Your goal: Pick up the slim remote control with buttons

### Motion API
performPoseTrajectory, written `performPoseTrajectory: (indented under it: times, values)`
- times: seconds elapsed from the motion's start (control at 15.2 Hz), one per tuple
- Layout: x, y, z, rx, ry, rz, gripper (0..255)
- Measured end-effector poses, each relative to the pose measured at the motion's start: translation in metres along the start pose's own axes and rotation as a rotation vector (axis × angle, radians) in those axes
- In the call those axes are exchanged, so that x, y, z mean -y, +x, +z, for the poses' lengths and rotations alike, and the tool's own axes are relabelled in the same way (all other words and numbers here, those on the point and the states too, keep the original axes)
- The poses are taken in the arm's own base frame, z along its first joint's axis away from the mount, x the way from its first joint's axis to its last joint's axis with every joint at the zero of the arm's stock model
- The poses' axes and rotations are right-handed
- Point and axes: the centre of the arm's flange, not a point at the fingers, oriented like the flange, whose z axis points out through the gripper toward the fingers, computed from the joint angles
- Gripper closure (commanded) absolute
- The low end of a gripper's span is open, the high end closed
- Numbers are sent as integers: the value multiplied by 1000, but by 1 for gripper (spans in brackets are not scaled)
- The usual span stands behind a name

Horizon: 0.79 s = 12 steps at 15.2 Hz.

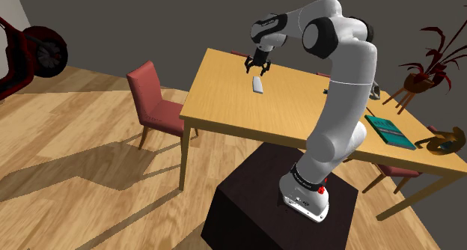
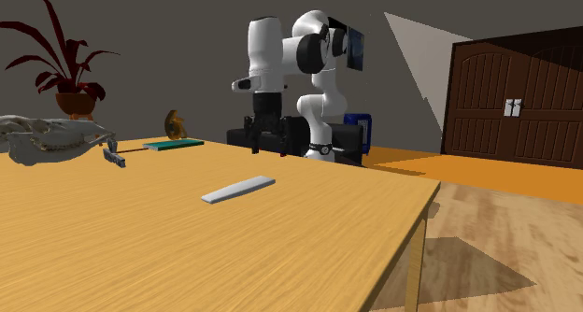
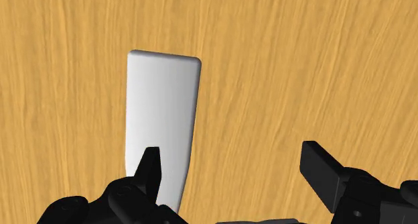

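A: Shoulder view?
B: The hand (image 1: pixel 258 66) hovers over the desk (image 1: pixel 217 110); the plain white remote (image 1: pixel 257 84) lies flat just below it.
A: Second exterior view?
B: The remote (image 2: pixel 239 189) lies apart from the hand (image 2: pixel 265 144), untouched.
A: Wrist view?
B: The hand (image 3: pixel 231 152) is spread wide, empty; the remote (image 3: pixel 163 115) lies under one fingertip.

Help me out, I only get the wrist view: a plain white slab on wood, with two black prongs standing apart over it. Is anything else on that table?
Observer: Yes. An animal skull lies on the table, at the second exterior view's left, well away from your white remote.
Operator: Anything more?
Observer: A teal book lies flat on it, toward the shoulder view's right.
Operator: Are the jaws touching the slab?
Observer: No. The shoulder view shows them hanging open above it, with a gap.
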Motion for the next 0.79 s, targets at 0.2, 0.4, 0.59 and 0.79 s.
performPoseTrajectory:
  times: [0.2, 0.4, 0.59, 0.79]
  values:
    - [-25, 28, 18, 8, -15, 62, 0]
    - [-48, 48, 43, 15, -29, 123, 0]
    - [-57, 56, 62, 17, -33, 141, 0]
    - [-58, 56, 77, 17, -33, 143, 0]
